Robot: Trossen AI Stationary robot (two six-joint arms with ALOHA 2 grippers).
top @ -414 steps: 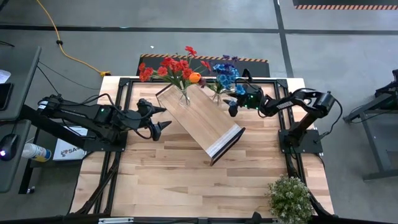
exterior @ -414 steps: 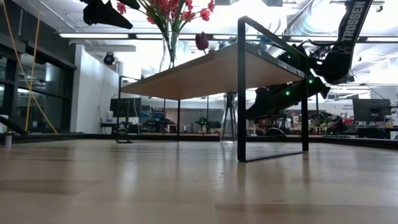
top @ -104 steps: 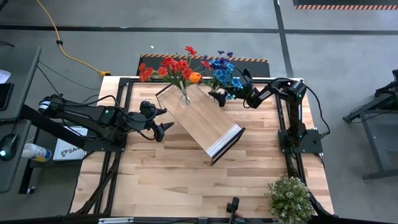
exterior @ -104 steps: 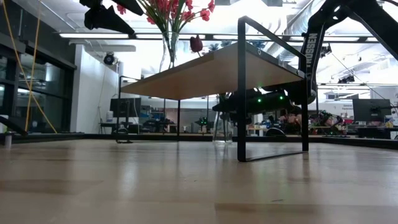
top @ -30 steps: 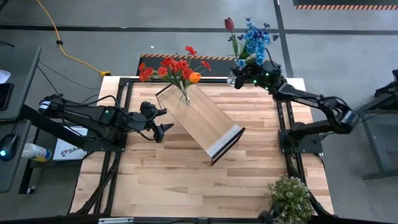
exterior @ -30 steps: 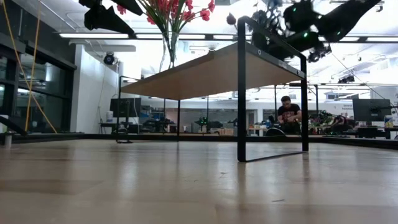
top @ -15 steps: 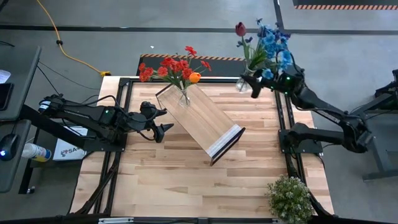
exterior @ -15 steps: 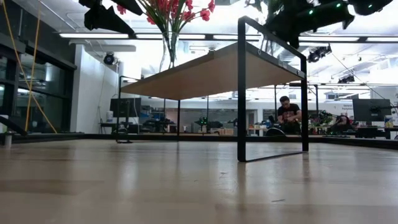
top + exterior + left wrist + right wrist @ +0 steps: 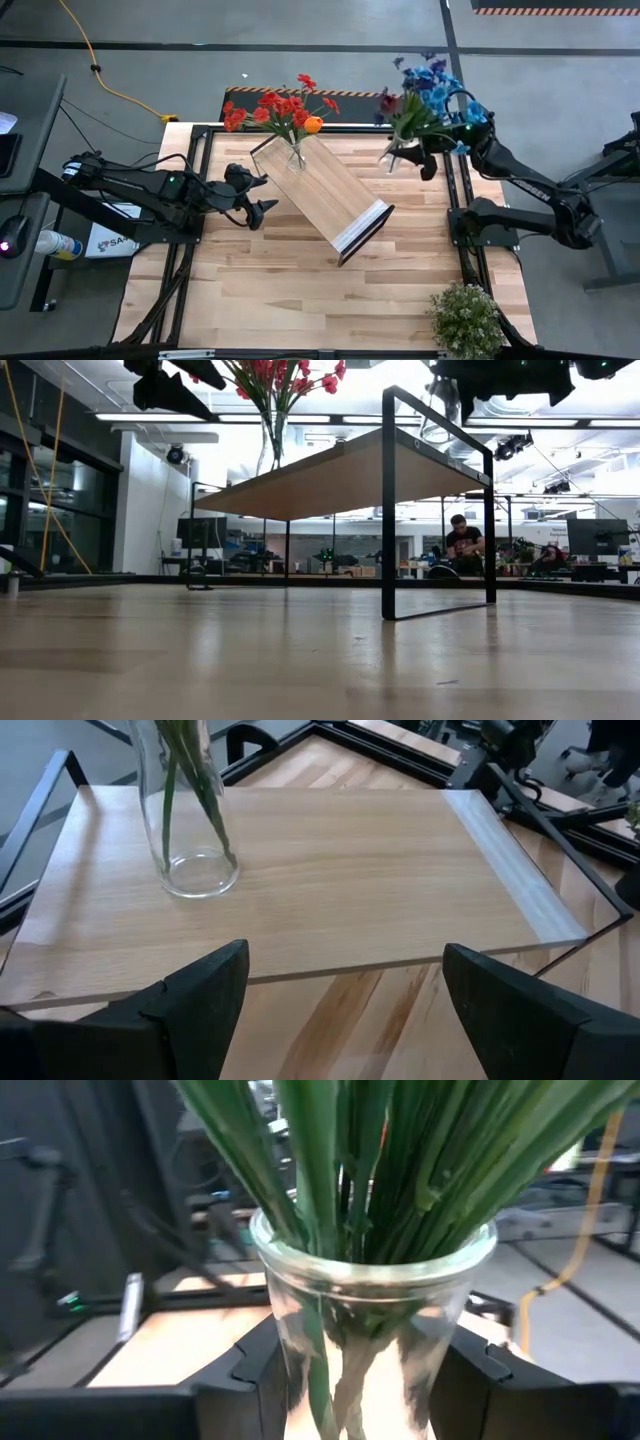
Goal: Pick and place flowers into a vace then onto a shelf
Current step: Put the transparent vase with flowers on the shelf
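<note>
Potted plant point(image 9: 466, 318), bushy and pale green: at the near right corner of the wooden tabletop point(image 9: 280, 290), well apart from all else.

Shelf point(image 9: 322, 192): light-wood board on a dark frame, set diagonally at mid-table, white end edge toward the near right. Seen in the low view as a raised board point(image 9: 330, 475) on dark legs.

Left gripper point(image 9: 262, 193): just beside the shelf's left long edge, above the table, fingers point(image 9: 195, 995) spread wide apart with nothing between them. Pointed at the shelf top point(image 9: 300, 870) in the left wrist view.

First vase point(image 9: 296, 155): clear glass, upright on the far corner of the shelf, holding red and orange flowers point(image 9: 280, 108). Visible as a glass base with green stems point(image 9: 190, 815) in the left wrist view, and as a tall clear neck point(image 9: 270, 440) in the low view.

Right gripper point(image 9: 412, 155): raised near the far right of the table, to the right of the shelf's far end, apart from it. Fingers point(image 9: 245, 1370) clamped on either side of a second vase point(image 9: 372, 1330), clear glass, filled with green stems.

Blue and purple flowers point(image 9: 432, 88), with one dark maroon bloom point(image 9: 389, 103): in the second vase point(image 9: 398, 152), held tilted above the table.

Background, low view: a seated person point(image 9: 461, 545) in the room beyond the table.
</note>
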